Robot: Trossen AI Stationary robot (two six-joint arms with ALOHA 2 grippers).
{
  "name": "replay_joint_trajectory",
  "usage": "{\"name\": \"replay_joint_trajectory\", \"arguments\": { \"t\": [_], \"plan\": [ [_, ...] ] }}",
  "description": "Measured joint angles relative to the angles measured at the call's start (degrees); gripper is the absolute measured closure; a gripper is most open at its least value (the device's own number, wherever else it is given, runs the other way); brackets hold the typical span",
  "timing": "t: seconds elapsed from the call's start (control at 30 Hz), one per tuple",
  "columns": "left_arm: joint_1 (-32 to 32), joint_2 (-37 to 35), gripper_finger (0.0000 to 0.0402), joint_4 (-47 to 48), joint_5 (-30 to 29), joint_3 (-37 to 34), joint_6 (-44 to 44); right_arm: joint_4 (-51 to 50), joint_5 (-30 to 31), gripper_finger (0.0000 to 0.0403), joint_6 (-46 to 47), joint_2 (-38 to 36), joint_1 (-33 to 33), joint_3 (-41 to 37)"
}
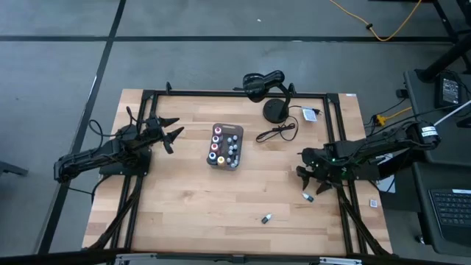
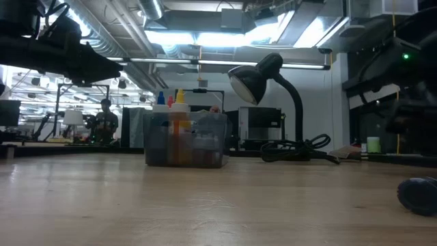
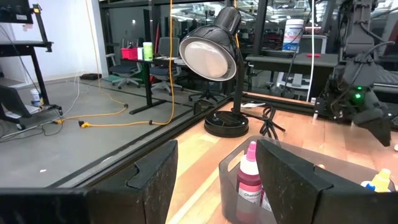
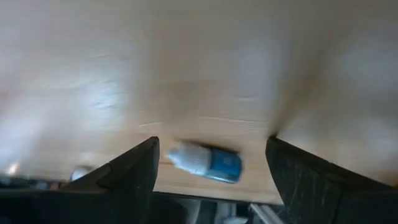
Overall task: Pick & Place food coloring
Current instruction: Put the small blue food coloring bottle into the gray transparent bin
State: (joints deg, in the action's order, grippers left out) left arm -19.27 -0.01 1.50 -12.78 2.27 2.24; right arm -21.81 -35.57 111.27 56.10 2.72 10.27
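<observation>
Several food coloring bottles stand upright in a grey tray [image 1: 224, 146] at the table's middle, also seen in the low view [image 2: 186, 140]. A pink-capped bottle [image 3: 249, 176] shows in the left wrist view. One bottle with a blue label and white cap [image 4: 208, 163] lies on its side on the table near the right edge [image 1: 307, 196]. Another loose bottle [image 1: 266, 218] lies near the front edge. My right gripper [image 1: 305, 177] hovers open above the blue bottle, with its fingers [image 4: 134, 168] on either side and apart from it. My left gripper [image 1: 175, 132] is open and empty left of the tray.
A black desk lamp [image 1: 266, 87] with a round base [image 1: 277, 110] and a coiled cable [image 1: 277, 132] stands at the back, right of the tray. A small white item [image 1: 310, 114] lies beside it. A black frame [image 1: 235, 93] runs along the table's edges.
</observation>
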Motion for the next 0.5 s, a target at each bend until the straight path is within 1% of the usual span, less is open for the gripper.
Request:
{"name": "replay_joint_trajectory", "arguments": {
  "t": [0.13, 0.33, 0.5],
  "plan": [
    [0.0, 0.0, 0.019, 0.0, 0.0, 0.0, 0.0, 0.5, 2.6, 0.0109, -8.7, 0.0, -0.9, 1.6],
    [0.0, 0.0, 0.019, 0.0, 0.0, 0.0, 0.0, 0.2, 8.5, 0.0109, -20.8, 0.3, -1.5, 4.4],
    [0.0, 0.0, 0.019, 0.0, 0.0, 0.0, 0.0, -1.2, 10.9, 0.0109, -31.5, 2.0, -1.4, 6.5]
  ]
}}
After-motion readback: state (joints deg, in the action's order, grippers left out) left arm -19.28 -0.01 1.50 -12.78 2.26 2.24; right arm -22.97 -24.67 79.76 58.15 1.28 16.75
